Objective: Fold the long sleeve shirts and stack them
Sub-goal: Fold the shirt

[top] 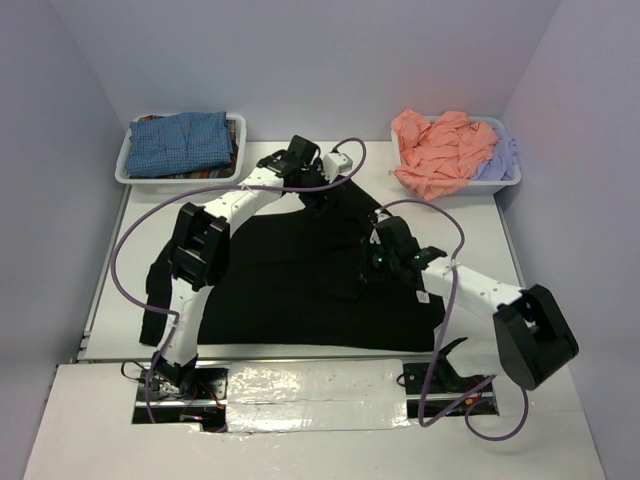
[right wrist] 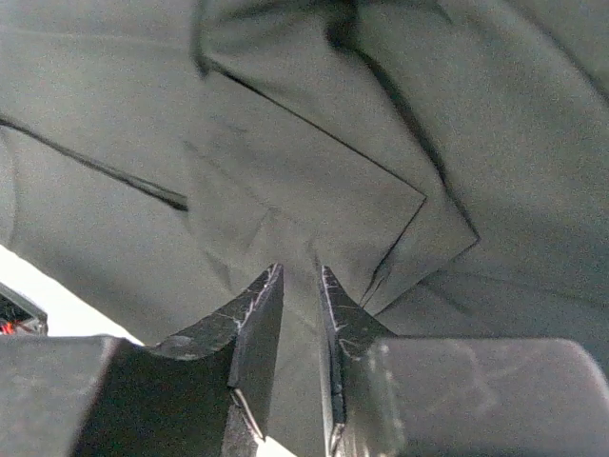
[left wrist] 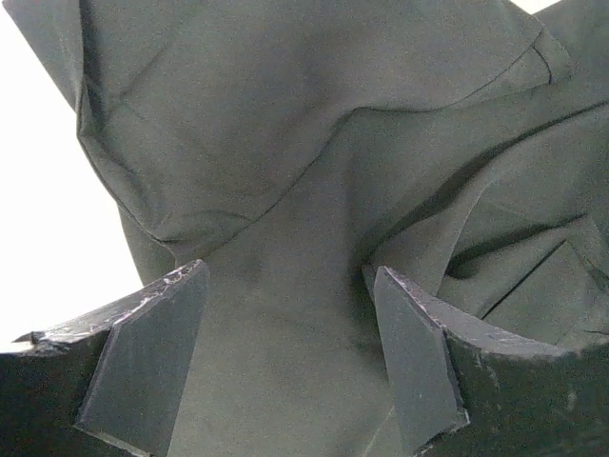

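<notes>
Resting in the left bin [top: 124,170] is a blue-checked shirt [top: 183,143]. On the table [top: 108,280], a black shirt [top: 290,275] lies spread. The left gripper [left wrist: 285,276] hovers over its far edge, jaws wide, holding nothing. The right gripper [right wrist: 300,278] sits at mid-shirt, jaws nearly together — whether they pinch cloth cannot be told. A pink shirt [top: 440,150] and a lavender shirt [top: 497,162] fill the right bin [top: 510,183].

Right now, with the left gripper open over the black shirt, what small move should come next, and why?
Probably lower the left gripper slightly and close it on the black shirt: its jaws stand wide, with rumpled cloth right below them, not yet gripped.
</notes>
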`<control>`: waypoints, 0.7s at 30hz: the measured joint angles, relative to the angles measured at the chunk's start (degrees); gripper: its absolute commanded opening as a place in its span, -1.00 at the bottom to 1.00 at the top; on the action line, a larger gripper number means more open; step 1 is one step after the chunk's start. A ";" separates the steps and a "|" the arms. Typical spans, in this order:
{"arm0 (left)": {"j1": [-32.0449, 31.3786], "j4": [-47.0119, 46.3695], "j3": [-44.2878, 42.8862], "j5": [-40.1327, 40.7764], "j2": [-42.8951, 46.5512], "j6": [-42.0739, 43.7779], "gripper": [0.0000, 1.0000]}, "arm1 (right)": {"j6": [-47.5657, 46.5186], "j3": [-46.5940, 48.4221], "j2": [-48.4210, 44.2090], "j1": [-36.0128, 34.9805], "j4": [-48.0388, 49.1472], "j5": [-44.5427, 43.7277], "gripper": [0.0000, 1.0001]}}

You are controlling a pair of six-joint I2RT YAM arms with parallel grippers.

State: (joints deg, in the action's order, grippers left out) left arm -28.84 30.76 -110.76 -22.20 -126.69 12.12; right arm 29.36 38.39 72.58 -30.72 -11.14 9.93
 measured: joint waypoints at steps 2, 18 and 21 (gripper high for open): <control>-0.24 0.15 -0.15 0.39 0.02 0.00 0.69 | 0.83 0.02 2.62 0.76 0.09 1.36 -0.33; -3.50 10.01 7.76 -5.14 7.23 10.32 0.20 | 7.87 0.94 9.81 2.45 0.66 -0.72 0.02; -5.27 10.84 9.92 -6.54 7.15 10.27 0.22 | 7.87 1.73 11.69 2.75 0.50 -1.38 0.02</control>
State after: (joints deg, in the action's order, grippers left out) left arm -34.11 41.60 -100.84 -28.73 -119.55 22.39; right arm 37.23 40.12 84.27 -27.97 -10.63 8.56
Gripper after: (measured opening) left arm 0.604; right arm 0.511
